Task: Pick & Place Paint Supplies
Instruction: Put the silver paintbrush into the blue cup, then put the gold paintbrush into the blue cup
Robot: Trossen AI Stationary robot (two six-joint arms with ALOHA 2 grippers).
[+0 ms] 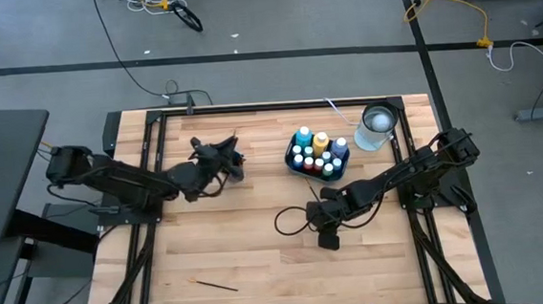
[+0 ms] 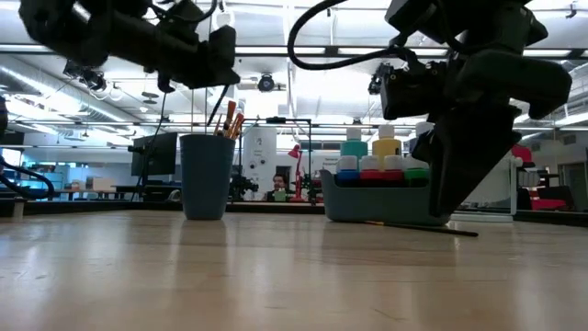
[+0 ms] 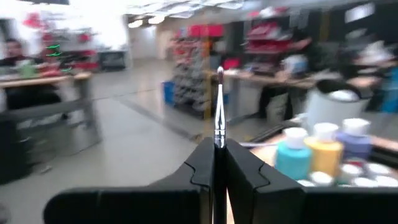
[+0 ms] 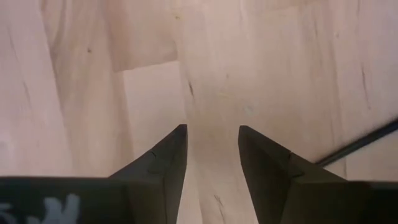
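Two grippers are at work beside the caddy of bottles (image 1: pixel 317 155), the landmark used throughout. My left gripper (image 3: pixel 217 163) hangs in the air well to the caddy's left, its fingers pinched narrow on a thin paintbrush (image 3: pixel 219 112) that stands upright, bristles up. My right gripper (image 4: pixel 212 163) hovers low over the worktop (image 1: pixel 249 245) just in front of the caddy, fingers spread and empty, with another brush (image 4: pixel 360 142) lying off to one side of them rather than between them. A further brush (image 1: pixel 218 285) lies far from the caddy near the worktop's front edge; a blue cup (image 2: pixel 205 175) holds more brushes. Risks, in my judgement: closing now would grasp only wood, since the brush is offset; the pinched brush could pivot or slip, being so thin.
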